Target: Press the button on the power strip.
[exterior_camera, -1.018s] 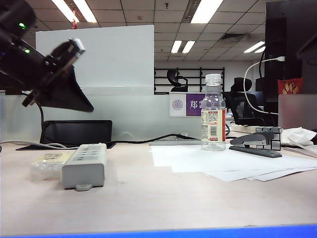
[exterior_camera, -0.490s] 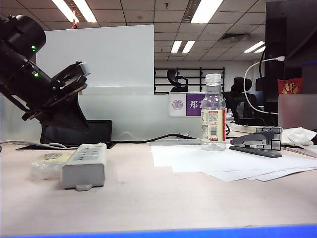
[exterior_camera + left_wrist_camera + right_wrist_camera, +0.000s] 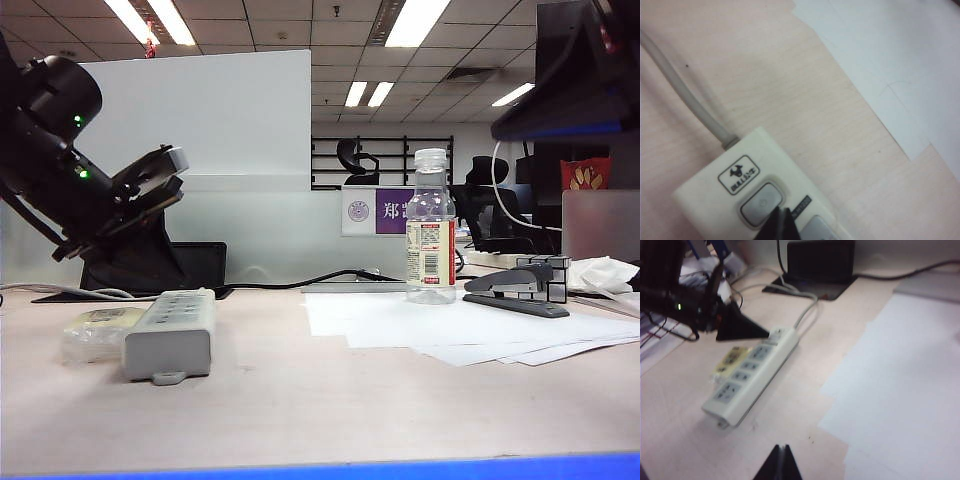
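Note:
The light-grey power strip (image 3: 170,335) lies on the left of the table, its grey cord (image 3: 682,95) leaving the far end. Its grey button (image 3: 761,204) sits by the logo at that cord end. My left gripper (image 3: 781,214) is shut, its black tip just over the button's edge; whether it touches is unclear. In the exterior view the left gripper (image 3: 180,283) hangs low over the strip's far end. The right wrist view shows the power strip (image 3: 752,375) with the left gripper (image 3: 765,332) at its cord end. My right gripper (image 3: 782,447) is shut, high above the table.
A clear-wrapped yellowish packet (image 3: 95,332) lies against the strip's left side. White paper sheets (image 3: 450,325) cover the right half, with a water bottle (image 3: 431,228) and a dark stapler (image 3: 520,290) on them. A black pad (image 3: 820,260) stands behind.
My left arm has come down from high up until its shut tip is over the strip's cord end. A dark part of the right arm has entered the exterior view's upper right.

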You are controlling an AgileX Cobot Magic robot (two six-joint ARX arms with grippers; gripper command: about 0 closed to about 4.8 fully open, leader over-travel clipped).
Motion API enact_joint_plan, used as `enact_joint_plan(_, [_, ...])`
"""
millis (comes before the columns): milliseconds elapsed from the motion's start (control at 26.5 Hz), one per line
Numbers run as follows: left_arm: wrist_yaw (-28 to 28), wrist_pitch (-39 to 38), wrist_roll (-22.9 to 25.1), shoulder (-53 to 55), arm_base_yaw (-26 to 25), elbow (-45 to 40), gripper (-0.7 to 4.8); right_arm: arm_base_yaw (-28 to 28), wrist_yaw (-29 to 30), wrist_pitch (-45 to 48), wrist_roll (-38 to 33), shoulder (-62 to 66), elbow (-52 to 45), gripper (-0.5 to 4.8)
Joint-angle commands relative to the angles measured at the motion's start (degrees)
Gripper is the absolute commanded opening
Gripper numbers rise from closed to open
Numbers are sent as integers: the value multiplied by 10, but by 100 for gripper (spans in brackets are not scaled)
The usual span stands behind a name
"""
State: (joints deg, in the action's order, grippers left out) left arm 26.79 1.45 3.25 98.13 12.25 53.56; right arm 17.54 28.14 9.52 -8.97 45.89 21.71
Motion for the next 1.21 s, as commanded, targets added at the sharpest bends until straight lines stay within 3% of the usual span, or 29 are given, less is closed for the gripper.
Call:
enact_joint_plan(38, [-2, 5, 12, 2, 0, 2, -5, 0, 1, 5, 2, 1, 21, 0])
enact_joint_plan(151, [-27, 7, 15, 2, 0, 3, -5, 0, 3, 6, 2, 2, 28, 0])
enact_joint_plan(1206, [-11, 24, 25, 42, 9, 8, -5, 0, 3, 2, 2, 2, 28, 0])
